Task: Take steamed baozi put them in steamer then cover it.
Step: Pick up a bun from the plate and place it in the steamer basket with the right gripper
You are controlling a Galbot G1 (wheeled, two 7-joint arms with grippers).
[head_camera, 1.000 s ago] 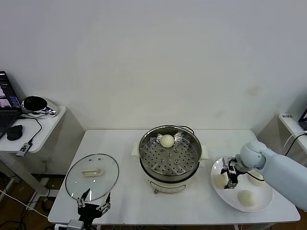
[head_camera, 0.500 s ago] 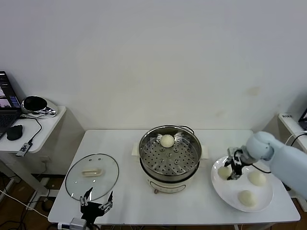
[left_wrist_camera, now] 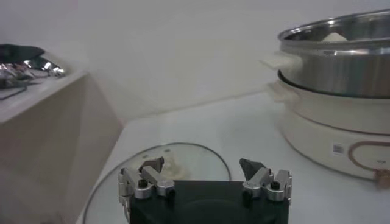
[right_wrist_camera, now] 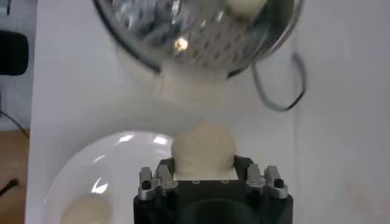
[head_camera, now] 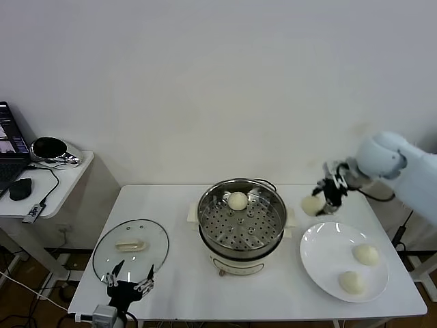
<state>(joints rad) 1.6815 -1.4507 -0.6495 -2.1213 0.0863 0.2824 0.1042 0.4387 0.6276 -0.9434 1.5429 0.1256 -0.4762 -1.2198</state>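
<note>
— Where do we stand? One steamed baozi (head_camera: pixel 237 201) sits on the perforated tray at the far side of the steamer (head_camera: pixel 242 217), mid-table. Our right gripper (head_camera: pixel 330 198) is clamped on a second baozi (head_camera: pixel 312 205), lifted clear of the white plate (head_camera: pixel 326 258).

— What is left? Two baozi (head_camera: pixel 366 254) lie on the plate at the table's right edge. The cover (head_camera: pixel 131 251) lies flat near the left front corner; our left gripper (head_camera: pixel 127 290) hangs above the table's front edge beside it, jaws wide, empty.
</note>
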